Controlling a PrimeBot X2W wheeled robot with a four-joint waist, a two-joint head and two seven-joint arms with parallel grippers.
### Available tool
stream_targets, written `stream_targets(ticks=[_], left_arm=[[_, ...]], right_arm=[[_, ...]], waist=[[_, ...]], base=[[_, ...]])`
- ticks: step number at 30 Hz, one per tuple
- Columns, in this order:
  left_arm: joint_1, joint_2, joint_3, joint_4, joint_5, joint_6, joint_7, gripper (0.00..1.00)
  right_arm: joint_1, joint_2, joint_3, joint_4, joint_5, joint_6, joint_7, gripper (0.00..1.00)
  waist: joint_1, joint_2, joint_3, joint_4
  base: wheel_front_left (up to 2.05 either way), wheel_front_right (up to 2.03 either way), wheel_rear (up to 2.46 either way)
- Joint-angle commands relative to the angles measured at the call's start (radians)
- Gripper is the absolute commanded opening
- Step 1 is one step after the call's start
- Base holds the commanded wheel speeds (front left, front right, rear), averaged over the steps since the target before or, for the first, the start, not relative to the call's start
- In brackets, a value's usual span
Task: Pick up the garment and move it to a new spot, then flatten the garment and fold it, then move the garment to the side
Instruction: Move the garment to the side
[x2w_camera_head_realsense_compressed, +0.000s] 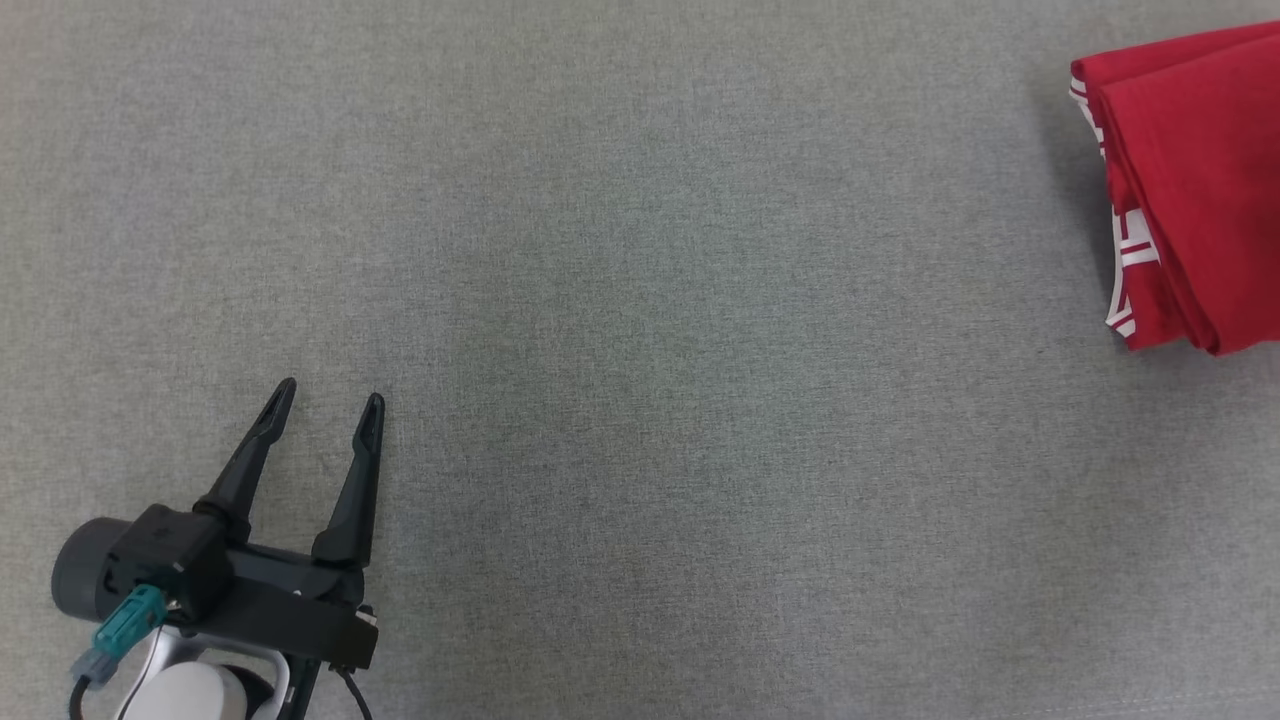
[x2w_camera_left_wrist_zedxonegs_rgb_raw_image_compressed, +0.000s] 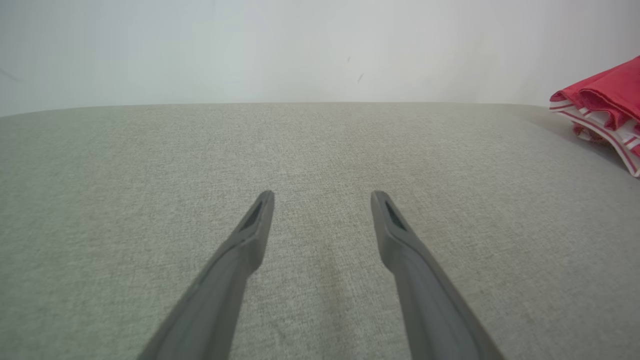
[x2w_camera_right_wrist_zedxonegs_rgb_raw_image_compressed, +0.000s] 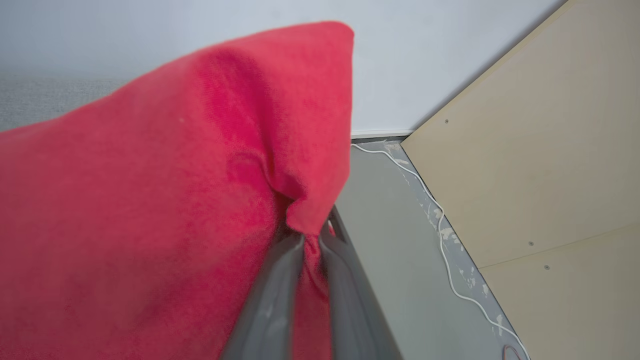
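One red garment (x2w_camera_head_realsense_compressed: 1190, 180) is pinched in the right claw (x2w_camera_right_wrist_zedxonegs_rgb_raw_image_compressed: 315, 231).

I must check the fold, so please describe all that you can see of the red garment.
The garment is soft red cloth with white striped trim at its edges. Folded in several layers, it lies on the right side of the grey table, partly cut off in the head view. The right gripper is shut on a bunched corner of it.

Matt red cloth garment (x2w_camera_head_realsense_compressed: 1200, 180), woven tabletop (x2w_camera_head_realsense_compressed: 640, 300)
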Motion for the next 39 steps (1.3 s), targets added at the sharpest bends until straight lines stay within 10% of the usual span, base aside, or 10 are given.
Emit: stream_targets(ticks=[1,2,3,15,25,33,39], left_arm=[[-0.016,0.010,0.001,-0.005,0.008,0.000,0.002,1.00],[-0.016,0.011,0.000,-0.005,0.008,0.000,0.003,1.00],[-0.017,0.012,-0.001,-0.006,0.008,0.001,0.004,1.00],[-0.024,0.014,-0.011,0.008,0.002,0.008,-0.003,1.00],[0.010,0.008,0.008,0.021,-0.003,0.047,-0.025,1.00],[0.043,-0.013,0.041,0.045,-0.025,0.084,-0.045,1.00],[0.066,-0.032,0.064,0.064,-0.041,0.111,-0.051,1.00]], right_arm=[[0.012,-0.007,0.003,-0.009,-0.007,-0.001,-0.003,0.00],[0.014,-0.006,0.009,-0.013,-0.008,-0.001,-0.011,0.20],[0.015,-0.004,0.006,-0.012,-0.009,-0.001,-0.011,1.00],[0.027,0.048,0.005,-0.004,-0.011,-0.001,-0.080,1.00],[0.007,0.114,0.019,0.131,0.159,-0.001,-0.400,1.00],[0.031,0.107,0.215,0.264,0.416,-0.001,-0.567,1.00],[0.141,0.120,0.405,0.119,0.629,-0.001,-0.573,1.00]], waist=[[-0.0001,0.0001,0.010,0.006],[-0.0001,0.0001,0.012,0.007],[-0.0001,0.0001,0.015,0.007],[-0.0001,0.0001,0.000,0.002],[-0.0001,0.0001,-0.078,0.004],[-0.0001,0.0001,-0.167,0.017],[-0.0001,0.0001,-0.236,0.032]], base=[[0.00,0.00,0.00],[0.00,0.00,0.00],[0.00,0.00,0.00],[0.00,0.00,0.00],[0.00,0.00,0.00],[0.00,0.00,0.00],[0.00,0.00,0.00]])
